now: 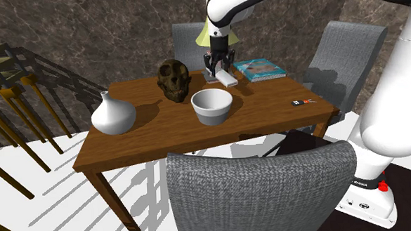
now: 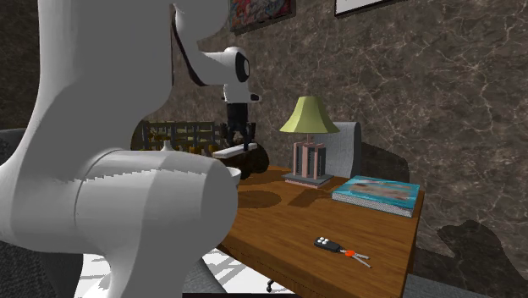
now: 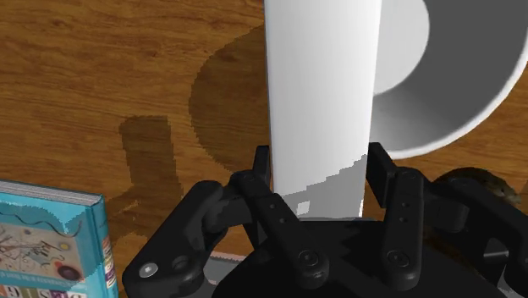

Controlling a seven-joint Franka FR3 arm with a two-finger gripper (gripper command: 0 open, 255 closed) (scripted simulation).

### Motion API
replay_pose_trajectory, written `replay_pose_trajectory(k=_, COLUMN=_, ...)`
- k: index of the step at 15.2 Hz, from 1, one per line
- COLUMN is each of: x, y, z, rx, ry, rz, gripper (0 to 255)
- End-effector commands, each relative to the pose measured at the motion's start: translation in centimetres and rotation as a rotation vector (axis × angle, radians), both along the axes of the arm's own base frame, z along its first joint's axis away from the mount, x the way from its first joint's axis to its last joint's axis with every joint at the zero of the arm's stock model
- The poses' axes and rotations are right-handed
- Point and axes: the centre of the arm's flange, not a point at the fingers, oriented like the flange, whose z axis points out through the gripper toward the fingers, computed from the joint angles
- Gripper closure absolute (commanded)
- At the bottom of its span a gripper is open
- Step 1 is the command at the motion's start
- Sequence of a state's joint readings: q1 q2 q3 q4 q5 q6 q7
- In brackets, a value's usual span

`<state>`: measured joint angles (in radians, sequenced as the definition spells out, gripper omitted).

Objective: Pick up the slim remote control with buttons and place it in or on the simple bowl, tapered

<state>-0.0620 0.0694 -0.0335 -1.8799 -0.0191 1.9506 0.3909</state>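
My black gripper (image 1: 218, 64) is shut on the remote (image 1: 227, 78), drawn as a plain white slim slab, and holds it in the air above the wooden table (image 1: 162, 130). In the wrist view the fingers (image 3: 269, 190) clasp the remote (image 3: 321, 102) by its sides, and its far end reaches over the rim of the white tapered bowl (image 3: 461, 76). The bowl (image 1: 211, 106) stands on the table just in front of and below the gripper. In the second exterior view the gripper (image 2: 239, 137) holds the remote (image 2: 229, 151) beyond the big white arm.
A dark skull-like piece (image 1: 173, 79) stands left of the bowl and a white vase (image 1: 113, 114) further left. A turquoise book (image 1: 260, 69), a lamp (image 2: 309, 140) and a key fob (image 1: 300, 102) lie on the right. Grey chairs (image 1: 263, 190) surround the table.
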Motion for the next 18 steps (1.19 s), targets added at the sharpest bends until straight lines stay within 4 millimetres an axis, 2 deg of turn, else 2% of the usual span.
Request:
replay_pose_trajectory(k=1, x=-0.2, y=2.6, z=0.0, rx=0.0, ry=0.0, rz=-0.001, gripper=255)
replay_pose_trajectory(k=5, x=-0.7, y=7.8, z=0.2, rx=0.0, ry=0.0, rz=-0.001, gripper=255)
replay_pose_trajectory(k=6, x=-0.7, y=8.2, z=0.2, rx=0.0, ry=0.0, rz=-0.001, gripper=255)
replay_pose_trajectory(k=18, x=-0.7, y=8.2, z=-6.1, rx=0.0, ry=0.0, rz=-0.001, gripper=255)
